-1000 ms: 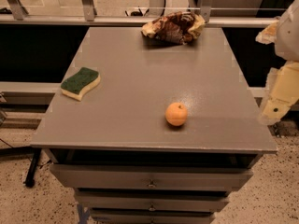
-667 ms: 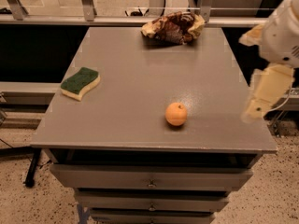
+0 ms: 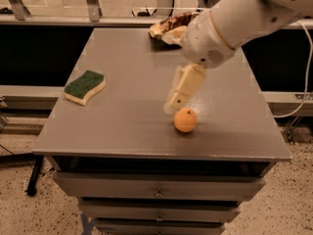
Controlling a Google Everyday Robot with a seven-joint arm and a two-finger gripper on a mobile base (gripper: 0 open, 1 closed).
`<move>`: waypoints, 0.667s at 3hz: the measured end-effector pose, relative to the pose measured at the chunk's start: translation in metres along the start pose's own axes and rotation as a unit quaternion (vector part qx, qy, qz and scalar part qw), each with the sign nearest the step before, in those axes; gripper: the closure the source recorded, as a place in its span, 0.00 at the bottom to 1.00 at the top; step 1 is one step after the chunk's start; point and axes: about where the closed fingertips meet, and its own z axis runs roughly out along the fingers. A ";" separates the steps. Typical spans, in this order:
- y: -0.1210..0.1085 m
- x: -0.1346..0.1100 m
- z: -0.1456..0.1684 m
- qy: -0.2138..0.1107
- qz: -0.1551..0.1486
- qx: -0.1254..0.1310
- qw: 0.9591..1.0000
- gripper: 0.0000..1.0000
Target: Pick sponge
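The sponge (image 3: 84, 86), dark green on top over pale yellow foam with wavy edges, lies flat near the left edge of the grey table (image 3: 122, 131). My gripper (image 3: 173, 105) hangs from the white arm that reaches in from the upper right. It points down over the middle of the table, just above and left of the orange fruit (image 3: 185, 120). It is well to the right of the sponge and holds nothing that I can see.
A brown-and-cream cloth bundle (image 3: 165, 26) lies at the table's far edge, partly behind my arm. Drawers (image 3: 159, 194) sit under the tabletop. A metal rail runs along the back, and a cable (image 3: 304, 82) hangs at the right.
My arm has swung in from the right edge of the table to its middle. The gripper is now beside the orange. The sponge, orange and cloth have not moved.
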 end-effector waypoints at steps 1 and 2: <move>0.000 -0.008 0.005 -0.014 -0.002 -0.001 1.000 0.00; -0.003 -0.011 0.008 -0.019 -0.003 -0.001 1.000 0.00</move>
